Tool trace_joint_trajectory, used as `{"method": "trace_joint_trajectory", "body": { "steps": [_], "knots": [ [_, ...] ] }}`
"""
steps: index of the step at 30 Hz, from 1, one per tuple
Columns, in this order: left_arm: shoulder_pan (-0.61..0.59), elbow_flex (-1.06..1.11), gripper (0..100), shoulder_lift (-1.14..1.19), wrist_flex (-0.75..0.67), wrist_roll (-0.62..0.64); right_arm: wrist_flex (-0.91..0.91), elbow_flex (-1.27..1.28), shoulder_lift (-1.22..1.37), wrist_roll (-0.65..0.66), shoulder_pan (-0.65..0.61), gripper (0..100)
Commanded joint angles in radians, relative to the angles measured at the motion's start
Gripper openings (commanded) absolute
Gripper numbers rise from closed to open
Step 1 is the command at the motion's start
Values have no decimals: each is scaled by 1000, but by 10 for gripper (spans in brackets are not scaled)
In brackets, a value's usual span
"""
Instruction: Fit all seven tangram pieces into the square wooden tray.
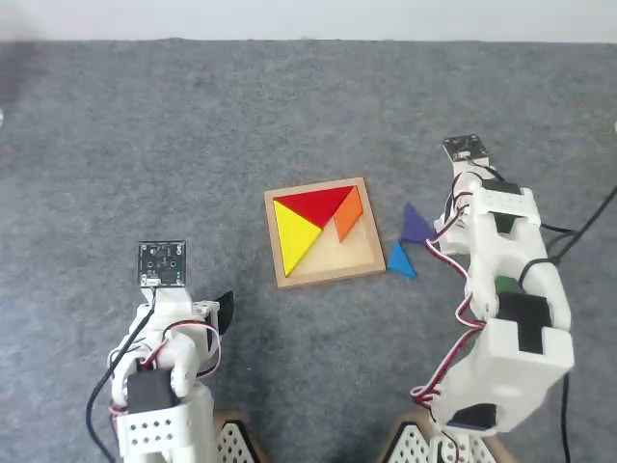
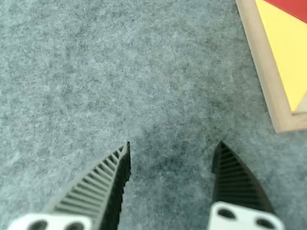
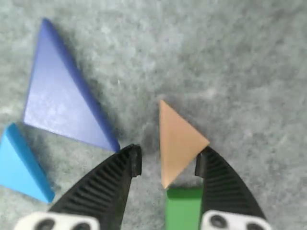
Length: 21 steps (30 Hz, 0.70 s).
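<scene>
So far three pieces [image 1: 292,234] seated in tray [image 1: 273,241]; four loose pieces [image 1: 415,224] beside tray. Left gripper [image 2: 170,163] jaws apart, empty; right gripper [image 3: 168,160] jaws apart around tan triangle [image 3: 178,139].

From above, you have the square wooden tray [image 1: 342,253] lying near the middle of the grey counter [image 1: 145,125]. It holds a red triangle [image 1: 313,203] along its far edge, a yellow triangle [image 1: 292,236] against its left side and an orange piece [image 1: 349,214] just beside the red one, and the rest of its floor is bare wood. Just off the tray's right side, a purple triangle [image 1: 416,225] and a blue triangle [image 1: 400,260] lie close together on the counter, with your right arm [image 1: 501,289] next to them. Your left arm [image 1: 164,367] sits at the near left, apart from the tray.
</scene>
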Motion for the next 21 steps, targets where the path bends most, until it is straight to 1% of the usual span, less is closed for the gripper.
{"method": "trace_joint_trajectory", "body": {
  "steps": [1,3,6,8,12,15,21],
  "knots": [
    [2,-22,271,-21,5,8,-28,-74,1,5,-10,170],
    [2,-22,271,-21,5,8,-28,-97,7,9,-15,210],
    [2,-22,271,-21,5,8,-28,-109,8,11,-18,312],
    [2,-22,271,-21,5,8,-28,-112,8,12,-18,354],
    [0,-22,271,-21,5,8,-22,-112,7,55,-18,351],
    [0,-22,271,-21,5,8,-59,-110,10,86,-19,352],
    [0,-22,271,-21,5,8,-85,-107,12,161,-71,351]
  ]
}}
